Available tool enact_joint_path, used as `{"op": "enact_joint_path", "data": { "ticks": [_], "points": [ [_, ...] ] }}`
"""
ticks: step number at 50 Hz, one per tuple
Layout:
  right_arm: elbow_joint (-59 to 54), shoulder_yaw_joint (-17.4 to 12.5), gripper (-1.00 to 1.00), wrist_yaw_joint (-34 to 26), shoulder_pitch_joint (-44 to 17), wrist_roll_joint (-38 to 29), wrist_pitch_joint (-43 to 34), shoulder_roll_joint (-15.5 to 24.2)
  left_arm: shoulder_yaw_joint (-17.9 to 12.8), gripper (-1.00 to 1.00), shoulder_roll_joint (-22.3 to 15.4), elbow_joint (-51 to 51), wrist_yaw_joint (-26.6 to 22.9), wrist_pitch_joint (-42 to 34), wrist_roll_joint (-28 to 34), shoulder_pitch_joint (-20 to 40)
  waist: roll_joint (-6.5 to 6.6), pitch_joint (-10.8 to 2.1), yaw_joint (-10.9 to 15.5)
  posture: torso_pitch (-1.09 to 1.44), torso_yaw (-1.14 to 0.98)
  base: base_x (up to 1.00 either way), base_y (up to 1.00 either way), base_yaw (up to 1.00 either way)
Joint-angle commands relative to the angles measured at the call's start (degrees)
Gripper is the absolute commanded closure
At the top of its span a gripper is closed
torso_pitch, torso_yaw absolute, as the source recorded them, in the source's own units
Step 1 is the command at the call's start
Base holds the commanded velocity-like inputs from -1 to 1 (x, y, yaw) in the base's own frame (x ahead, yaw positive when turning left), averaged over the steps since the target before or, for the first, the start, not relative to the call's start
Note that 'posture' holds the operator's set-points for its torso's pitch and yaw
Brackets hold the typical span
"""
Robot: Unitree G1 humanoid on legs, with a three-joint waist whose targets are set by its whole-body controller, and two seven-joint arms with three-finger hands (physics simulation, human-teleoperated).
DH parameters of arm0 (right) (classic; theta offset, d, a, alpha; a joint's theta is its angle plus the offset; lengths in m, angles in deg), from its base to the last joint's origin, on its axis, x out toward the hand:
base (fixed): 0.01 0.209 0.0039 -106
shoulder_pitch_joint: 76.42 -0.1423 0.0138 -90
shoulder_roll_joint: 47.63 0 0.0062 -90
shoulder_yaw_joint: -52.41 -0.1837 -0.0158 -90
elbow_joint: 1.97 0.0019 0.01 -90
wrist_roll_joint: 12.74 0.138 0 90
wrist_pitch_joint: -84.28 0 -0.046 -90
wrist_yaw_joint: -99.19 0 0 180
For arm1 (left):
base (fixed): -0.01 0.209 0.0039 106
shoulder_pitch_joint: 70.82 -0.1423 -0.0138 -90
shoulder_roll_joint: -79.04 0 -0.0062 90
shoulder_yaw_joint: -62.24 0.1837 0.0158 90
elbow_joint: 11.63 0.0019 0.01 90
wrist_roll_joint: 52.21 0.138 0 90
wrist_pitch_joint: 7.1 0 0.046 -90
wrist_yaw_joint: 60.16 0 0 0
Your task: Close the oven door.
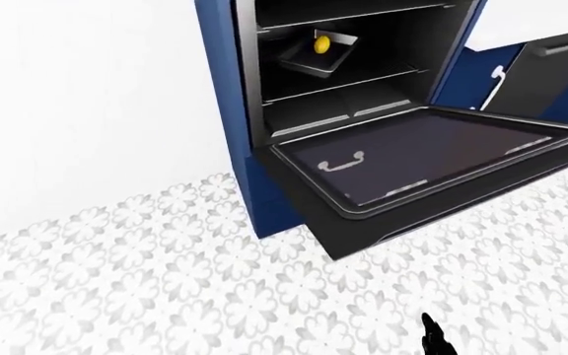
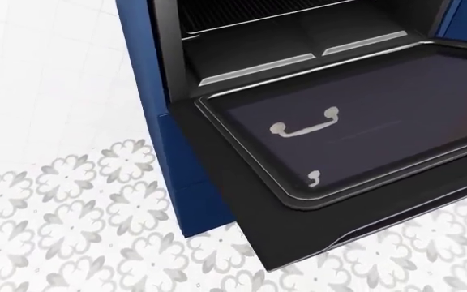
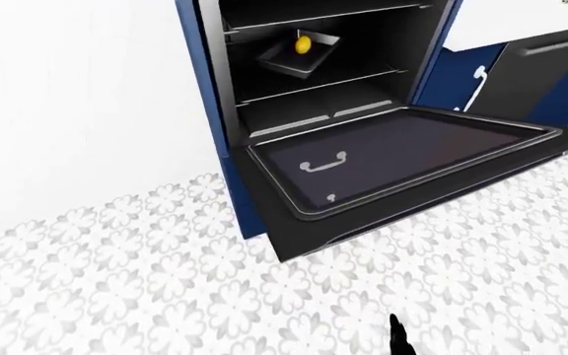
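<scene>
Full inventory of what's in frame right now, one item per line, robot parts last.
oven: 1, black cavity in a blue cabinet, top centre of left-eye view
oven door: 1, black with dark glass, folded down flat and open, centre right
wire racks: 2 visible, grey, inside the oven
baking tray: 1, dark, on a rack
round yellow item: 1, in the tray
cabinet handles: white, on blue fronts, upper right
dark appliance: 1, upper right edge
floor: white with grey flower pattern
wall: white, left
hand tip: 1, black, bottom edge; which hand unclear
</scene>
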Motion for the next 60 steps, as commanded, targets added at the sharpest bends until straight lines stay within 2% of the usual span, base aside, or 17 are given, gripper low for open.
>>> {"op": "enact_joint_path", "data": {
  "ticks": [1,11,13,15,19,20,24,29,34,35,37,42,46,48,49,53,60],
  "points": [
    [1.0,-0.3,-1.0,-0.5,-0.5,0.9,1.8,0.5,-0.3,-1.0,-1.0,-0.7,0.2,1.1,-0.4,0.1,-0.1,-0.62,0.0,0.0,0.0,0.0,0.0,0.0],
    [1.2,0.8,-1.0,-1.2,0.6,2.0,3.5,-0.3,0.0,-1.0,-1.0,-0.7,0.7,1.7,0.4,0.1,0.26,-2.24,-0.3,0.0,0.0,0.01,0.0,0.0],
    [1.1,0.8,-1.0,-1.4,0.4,2.2,3.3,0.0,0.0,-1.0,-1.0,-0.7,0.7,1.7,0.4,0.1,0.69,0.53,-0.4,0.0,0.0,0.27,0.09,0.0],
    [1.1,0.7,-1.0,-1.9,0.1,2.4,2.9,0.3,0.0,-1.0,-1.0,-0.7,0.7,1.8,0.4,0.1,1.11,1.04,-0.5,0.0,0.0,0.31,0.12,0.0],
    [1.0,0.3,-1.0,-2.6,-0.3,2.7,2.5,0.6,0.0,-1.0,-1.0,-0.7,0.6,1.9,0.5,0.0,5.37,0.38,-0.5,0.0,0.0,0.33,0.11,0.0],
    [1.0,0.3,-1.0,-2.7,-0.3,2.8,2.5,0.6,0.0,-1.0,-1.0,-0.7,0.6,1.9,0.5,0.0,3.31,1.13,-0.2,0.0,0.0,0.32,0.12,0.0],
    [1.0,0.1,-1.0,-3.0,-0.4,2.8,2.4,0.7,-0.1,-1.0,-1.0,-0.7,0.5,1.9,0.5,-0.1,3.69,1.05,-0.2,0.0,0.0,0.32,0.15,0.0],
    [1.0,0.0,-1.0,-3.1,-0.4,2.8,2.4,0.7,0.0,-1.0,-1.0,-0.7,0.5,2.0,0.4,-0.2,1.76,1.25,0.5,0.0,0.0,0.33,0.2,0.0],
    [1.0,-0.2,-1.0,-3.2,-0.6,2.7,2.4,0.7,0.1,-1.0,-0.9,-0.8,0.6,2.1,0.4,-0.2,-3.41,-0.08,0.9,0.0,0.0,0.32,0.22,0.0],
    [1.0,-0.2,-1.0,-3.2,-0.6,2.7,2.4,0.7,0.1,-1.0,-0.9,-0.8,0.6,2.1,0.4,-0.2,-0.98,0.5,0.3,0.0,0.0,0.33,0.23,0.0],
    [1.1,-0.1,-1.0,-2.9,-0.3,2.8,2.6,0.3,0.2,-1.0,-0.9,-0.8,0.6,2.1,0.3,-0.2,-2.19,1.58,0.0,0.0,0.0,0.26,0.22,0.0],
    [1.1,-0.2,-1.0,-3.2,-0.5,3.3,2.3,0.4,0.2,-1.0,-1.0,-0.8,0.5,1.9,0.2,0.0,-1.55,-0.24,-0.4,0.0,0.0,0.04,0.21,0.0],
    [1.1,-0.4,-1.0,-3.5,-0.6,3.7,2.0,0.4,0.1,-1.0,-1.1,-0.8,0.3,1.8,0.1,0.1,2.14,0.35,-0.2,0.0,0.0,0.0,0.22,0.0],
    [1.1,-0.4,-1.0,-3.6,-0.7,3.9,1.9,0.4,0.1,-1.0,-1.1,-0.8,0.3,1.8,0.0,0.2,5.98,-0.75,0.2,0.0,0.0,0.0,0.26,0.0],
    [1.1,-0.4,-1.0,-3.6,-0.6,3.9,2.0,0.4,0.1,-1.0,-1.2,-0.8,0.3,1.8,0.0,0.2,3.57,-0.87,0.2,0.0,0.0,0.0,0.34,0.0],
    [1.2,-0.1,-1.0,-3.3,-0.1,4.0,2.7,0.0,0.0,-1.0,-1.1,-0.7,0.3,1.8,0.1,0.2,2.7,-0.09,0.7,0.0,0.0,0.0,0.38,0.0],
    [1.1,0.3,-1.0,-3.1,-0.2,3.6,3.3,0.3,0.0,-1.0,-1.0,-0.7,0.3,1.8,0.3,0.1,-2.1,0.66,-0.1,0.0,0.0,0.0,0.26,0.0]
  ]
}}
